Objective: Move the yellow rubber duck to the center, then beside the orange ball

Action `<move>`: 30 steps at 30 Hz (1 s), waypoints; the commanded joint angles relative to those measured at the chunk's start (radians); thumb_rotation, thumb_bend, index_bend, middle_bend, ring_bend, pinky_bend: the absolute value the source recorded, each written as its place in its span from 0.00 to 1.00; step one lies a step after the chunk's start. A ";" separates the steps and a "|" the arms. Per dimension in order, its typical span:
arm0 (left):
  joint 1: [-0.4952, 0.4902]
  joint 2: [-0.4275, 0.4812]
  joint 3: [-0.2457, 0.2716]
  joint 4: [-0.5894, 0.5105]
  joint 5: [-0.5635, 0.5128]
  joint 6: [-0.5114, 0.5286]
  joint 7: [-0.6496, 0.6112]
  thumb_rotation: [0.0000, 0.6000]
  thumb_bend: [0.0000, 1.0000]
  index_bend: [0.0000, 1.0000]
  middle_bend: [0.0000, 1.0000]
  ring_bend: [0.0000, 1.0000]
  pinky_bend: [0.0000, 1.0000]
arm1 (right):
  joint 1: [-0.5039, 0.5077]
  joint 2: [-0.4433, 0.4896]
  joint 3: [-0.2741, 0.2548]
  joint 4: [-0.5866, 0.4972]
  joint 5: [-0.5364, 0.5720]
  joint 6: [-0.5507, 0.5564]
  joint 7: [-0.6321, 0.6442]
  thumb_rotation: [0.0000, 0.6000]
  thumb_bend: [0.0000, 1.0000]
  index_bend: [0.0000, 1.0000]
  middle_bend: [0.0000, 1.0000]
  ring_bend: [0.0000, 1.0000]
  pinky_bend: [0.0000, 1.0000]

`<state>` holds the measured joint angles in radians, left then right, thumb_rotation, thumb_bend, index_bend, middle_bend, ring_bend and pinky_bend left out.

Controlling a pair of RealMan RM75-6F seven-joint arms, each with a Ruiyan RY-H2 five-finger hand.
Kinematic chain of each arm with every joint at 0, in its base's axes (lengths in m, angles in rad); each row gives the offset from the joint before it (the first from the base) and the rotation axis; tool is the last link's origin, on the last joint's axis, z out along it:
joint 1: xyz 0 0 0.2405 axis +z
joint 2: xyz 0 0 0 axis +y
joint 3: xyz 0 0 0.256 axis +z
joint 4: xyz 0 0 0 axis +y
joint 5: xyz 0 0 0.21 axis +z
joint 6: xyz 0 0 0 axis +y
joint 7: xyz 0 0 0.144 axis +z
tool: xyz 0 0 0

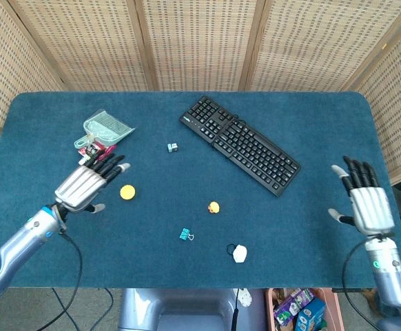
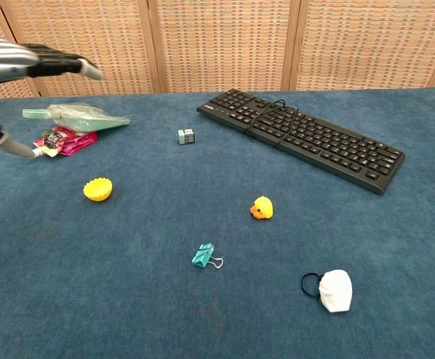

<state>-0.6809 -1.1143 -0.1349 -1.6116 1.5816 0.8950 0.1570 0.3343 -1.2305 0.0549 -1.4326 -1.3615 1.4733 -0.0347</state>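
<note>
The yellow rubber duck (image 1: 214,207) (image 2: 261,208) stands alone on the blue table near its middle, with no hand near it. The orange ball (image 1: 127,192) (image 2: 98,189) lies to its left. My left hand (image 1: 87,185) (image 2: 19,67) hovers open just left of the ball, fingers spread toward it. My right hand (image 1: 364,201) is open at the table's right edge, far from the duck, and shows only in the head view.
A black keyboard (image 1: 240,144) lies diagonally at back right. A teal binder clip (image 1: 184,235) and a white mask (image 1: 239,254) lie in front of the duck. A small grey block (image 1: 173,147) and plastic pouches (image 1: 101,135) sit at back left.
</note>
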 commanded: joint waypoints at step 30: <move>-0.525 -0.631 -0.084 0.500 -0.266 -0.438 0.255 1.00 0.13 0.25 0.00 0.00 0.00 | -0.138 0.075 0.052 -0.080 0.032 0.024 -0.005 1.00 0.00 0.00 0.00 0.00 0.00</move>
<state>-1.2005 -1.7390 -0.2183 -1.1178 1.3214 0.4558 0.4111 0.1964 -1.1555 0.1065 -1.5126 -1.3296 1.4970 -0.0395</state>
